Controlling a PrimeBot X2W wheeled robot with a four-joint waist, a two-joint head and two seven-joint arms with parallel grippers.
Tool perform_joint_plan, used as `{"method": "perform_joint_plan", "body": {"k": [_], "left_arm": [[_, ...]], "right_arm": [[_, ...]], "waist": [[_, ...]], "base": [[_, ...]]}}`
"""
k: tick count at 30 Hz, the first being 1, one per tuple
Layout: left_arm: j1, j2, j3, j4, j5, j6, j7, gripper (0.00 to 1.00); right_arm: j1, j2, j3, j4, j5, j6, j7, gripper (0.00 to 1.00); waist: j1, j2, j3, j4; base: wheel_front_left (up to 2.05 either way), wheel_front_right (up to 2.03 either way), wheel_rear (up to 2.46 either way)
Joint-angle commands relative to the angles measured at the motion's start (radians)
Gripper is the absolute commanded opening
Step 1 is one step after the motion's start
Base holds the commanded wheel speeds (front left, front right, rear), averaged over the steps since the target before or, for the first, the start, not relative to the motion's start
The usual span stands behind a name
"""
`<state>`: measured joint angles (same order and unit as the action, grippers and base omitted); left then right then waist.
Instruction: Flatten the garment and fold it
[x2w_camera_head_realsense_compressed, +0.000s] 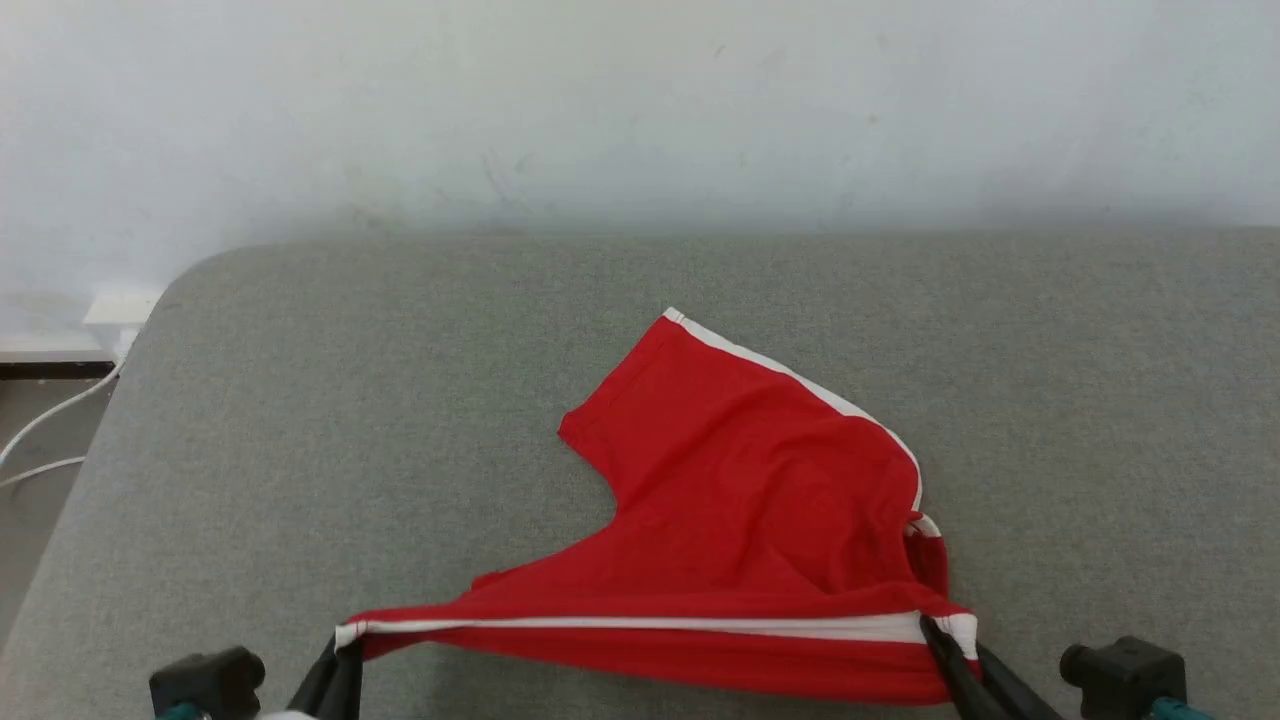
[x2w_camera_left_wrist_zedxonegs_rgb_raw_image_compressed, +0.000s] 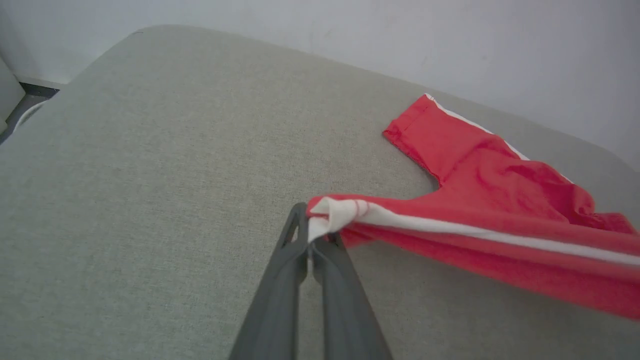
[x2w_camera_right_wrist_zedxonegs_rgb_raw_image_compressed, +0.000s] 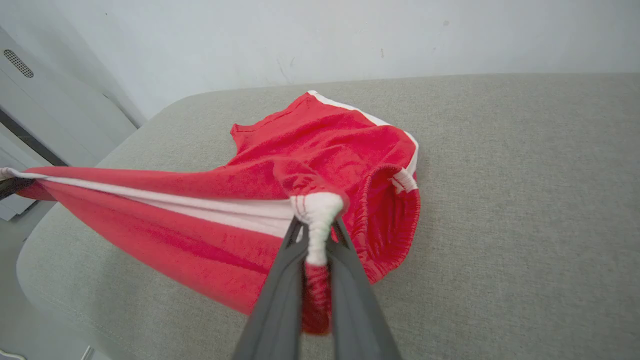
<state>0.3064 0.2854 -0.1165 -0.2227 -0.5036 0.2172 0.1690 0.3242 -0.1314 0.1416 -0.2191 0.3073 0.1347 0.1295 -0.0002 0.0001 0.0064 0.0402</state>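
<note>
**Bare test room, prob. a robotics lab**

Grey fabric-covered table (x2w_camera_head_realsense_compressed: 300, 400) w/ rounded corner against a plain, scuffed white wall (x2w_camera_head_realsense_compressed: 640, 100). Loose white cables (x2w_camera_head_realsense_compressed: 55, 411) on the floor (x2w_camera_head_realsense_compressed: 30, 530) at its left, nr a white socket block (x2w_camera_head_realsense_compressed: 120, 306). White cabinet (x2w_camera_right_wrist_zedxonegs_rgb_raw_image_compressed: 45, 115) w/ vent grille (x2w_camera_right_wrist_zedxonegs_rgb_raw_image_compressed: 18, 63) beside it.

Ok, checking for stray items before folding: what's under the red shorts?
Bare grey surface shows beneath the lifted striped edge of the shorts; whatever lies under the flat-lying part is hidden.
</note>
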Motion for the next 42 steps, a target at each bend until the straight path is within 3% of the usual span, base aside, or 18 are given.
{"method": "perform_joint_plan", "body": {"k": [1,6,15,16,26,35,36,37,38,39,40,42], "left_arm": [[-0.015,0.023,0.027,-0.018,-0.007,0.019,0.007,0.00],[-0.177,0.040,0.002,0.021,-0.026,-0.040,0.030,0.00],[-0.592,0.032,-0.077,0.288,-0.037,-0.158,0.084,0.00],[-0.691,0.029,-0.096,0.367,-0.030,-0.182,0.095,0.00],[-1.036,-0.005,-0.170,0.696,0.013,-0.249,0.130,0.00],[-1.204,-0.068,-0.203,1.015,0.029,-0.263,0.094,0.00],[-1.214,-0.074,-0.203,1.043,0.027,-0.266,0.086,0.16],[-1.222,-0.081,-0.203,1.068,0.024,-0.269,0.077,0.53],[-1.228,-0.088,-0.201,1.092,0.018,-0.272,0.066,1.00],[-1.231,-0.095,-0.201,1.112,0.014,-0.277,0.054,1.00],[-1.234,-0.100,-0.199,1.130,0.010,-0.280,0.040,1.00],[-1.233,-0.108,-0.191,1.160,-0.001,-0.283,0.008,1.00]], "right_arm": [[0.002,0.003,-0.033,-0.019,-0.011,-0.004,0.015,0.00],[-0.082,0.033,-0.049,0.011,-0.013,-0.004,0.047,0.00],[-0.359,0.055,-0.028,0.210,-0.012,-0.004,0.069,0.00],[-0.415,0.059,-0.026,0.261,0.001,-0.004,0.072,0.00],[-0.597,0.064,0.004,0.429,0.039,-0.004,0.054,0.00],[-0.672,0.066,0.045,0.513,0.065,-0.004,0.008,0.00],[-0.676,0.065,0.048,0.518,0.067,-0.004,0.005,0.00],[-0.679,0.065,0.052,0.522,0.069,-0.004,0.002,0.14],[-0.680,0.063,0.058,0.524,0.071,-0.004,-0.003,0.42],[-0.680,0.060,0.063,0.526,0.072,-0.004,-0.007,0.66],[-0.679,0.056,0.068,0.525,0.073,-0.004,-0.013,1.00],[-0.673,0.046,0.079,0.517,0.075,-0.004,-0.036,1.00]], "waist": [[0.0002,-0.0001,0.007,0.000],[0.0002,-0.0001,0.059,-0.015],[0.0002,-0.0001,0.208,-0.087],[0.0002,-0.0001,0.239,-0.107],[0.0002,-0.0001,0.364,-0.212],[0.0002,-0.0001,0.406,-0.270],[0.0002,-0.0001,0.406,-0.271],[0.0002,-0.0001,0.405,-0.272],[0.0002,-0.0001,0.402,-0.271],[0.0002,-0.0001,0.399,-0.268],[0.0002,-0.0001,0.395,-0.265],[0.0002,-0.0001,0.384,-0.254]], "base": [[0.00,0.00,0.00],[0.00,0.00,0.00],[0.00,0.00,0.00],[0.00,0.00,0.00],[0.00,0.00,0.00],[0.00,0.00,0.00],[0.00,0.00,0.00],[0.00,0.00,0.00],[0.00,0.00,0.00],[0.00,0.00,0.00],[0.00,0.00,0.00],[0.00,0.00,0.00]]}}
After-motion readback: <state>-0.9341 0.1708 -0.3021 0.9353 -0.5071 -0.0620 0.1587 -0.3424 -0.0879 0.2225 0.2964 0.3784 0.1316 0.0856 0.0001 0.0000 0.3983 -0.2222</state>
